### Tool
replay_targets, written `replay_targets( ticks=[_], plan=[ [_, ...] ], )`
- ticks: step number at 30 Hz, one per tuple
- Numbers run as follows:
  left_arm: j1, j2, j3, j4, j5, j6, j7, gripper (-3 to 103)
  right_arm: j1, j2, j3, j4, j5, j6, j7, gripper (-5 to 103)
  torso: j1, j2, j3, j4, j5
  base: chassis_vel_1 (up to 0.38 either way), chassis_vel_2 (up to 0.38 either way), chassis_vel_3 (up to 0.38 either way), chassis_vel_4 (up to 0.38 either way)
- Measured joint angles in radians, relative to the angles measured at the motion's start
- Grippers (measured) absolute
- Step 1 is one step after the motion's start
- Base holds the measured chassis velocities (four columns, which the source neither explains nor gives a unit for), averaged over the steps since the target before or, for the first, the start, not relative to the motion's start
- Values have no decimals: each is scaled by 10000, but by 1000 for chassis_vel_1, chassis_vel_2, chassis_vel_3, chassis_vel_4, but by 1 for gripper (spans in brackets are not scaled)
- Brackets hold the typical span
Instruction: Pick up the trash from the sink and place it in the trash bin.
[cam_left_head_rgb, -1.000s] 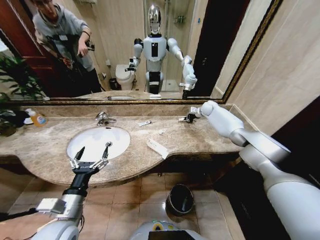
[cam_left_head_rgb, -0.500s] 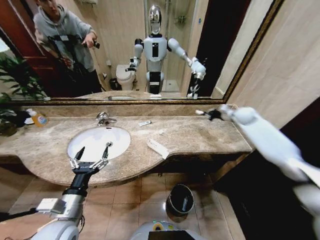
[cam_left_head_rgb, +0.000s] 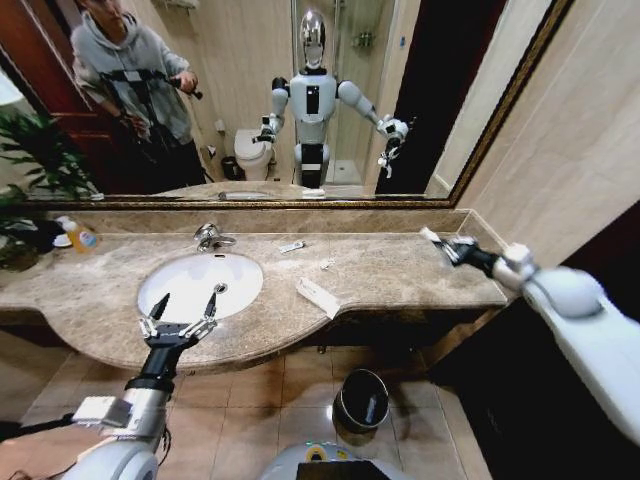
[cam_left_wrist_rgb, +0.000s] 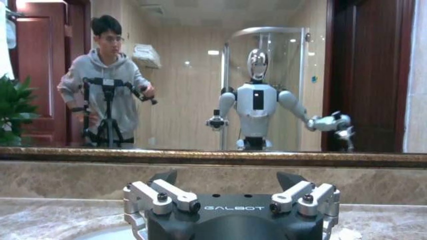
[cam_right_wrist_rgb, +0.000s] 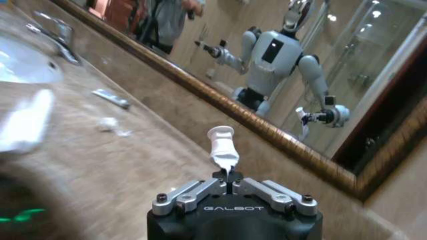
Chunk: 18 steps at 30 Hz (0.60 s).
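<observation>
The white oval sink (cam_left_head_rgb: 190, 290) sits in the brown marble counter. My left gripper (cam_left_head_rgb: 181, 312) hovers open over the sink's front rim, and its spread fingers (cam_left_wrist_rgb: 163, 194) hold nothing. My right gripper (cam_left_head_rgb: 449, 248) hangs above the counter's right end, shut on a small white tube of trash (cam_left_head_rgb: 430, 237); the right wrist view shows that tube (cam_right_wrist_rgb: 222, 146) pinched between the closed jaws of the gripper (cam_right_wrist_rgb: 229, 181). More trash lies on the counter: a long flat white packet (cam_left_head_rgb: 316, 297), a small sachet (cam_left_head_rgb: 327, 264) and a thin tube (cam_left_head_rgb: 291, 246). The dark trash bin (cam_left_head_rgb: 362, 398) stands on the floor below.
The chrome faucet (cam_left_head_rgb: 208, 237) rises behind the basin. A clear bottle of orange liquid (cam_left_head_rgb: 78, 238) and a plant (cam_left_head_rgb: 30, 170) stand at the counter's far left. A wide mirror (cam_left_head_rgb: 300, 100) runs along the back wall, and a tiled wall closes the right side.
My right arm has swung right from the back of the counter, carrying the white tube, and now reaches over the counter's right end. The left gripper has not moved.
</observation>
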Motion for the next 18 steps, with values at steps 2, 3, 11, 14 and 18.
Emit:
replay_targets(
  ticks=[2, 3, 11, 14, 18],
  plan=[
    [0, 0, 0, 0, 0, 0, 0, 100, -1550, 946, 326, 310, -69, 1001, 2, 0, 1, -1, 1, 4, 8, 0, 0, 0, 0],
    [1, 0, -1, 0, 0, 0, -1, 100, -1891, 1248, 313, 304, -172, 1358, 5, 0, 0, 0, 0, 6, 3, 0, 0, 0, 0],
    [0, 0, 0, 0, 0, 0, -1, 100, -3044, 2957, -1156, -701, -1785, 3507, 269, 0, 5, -1, 2, 10, -8, 0, 0, 0, 0],
    [0, 0, 0, 0, 0, 0, -1, 100, -2628, 3398, -2096, -1525, -2782, 3909, 368, 0, 3, -1, 3, 7, 10, 0, 0, 0, 0],
    [0, 0, 1, 0, -1, 0, 0, 100, -1367, 3907, -2881, -2961, -3933, 4266, 419, 0, 4, -2, 3, 12, 5, 0, 0, 0, 0]
  ],
)
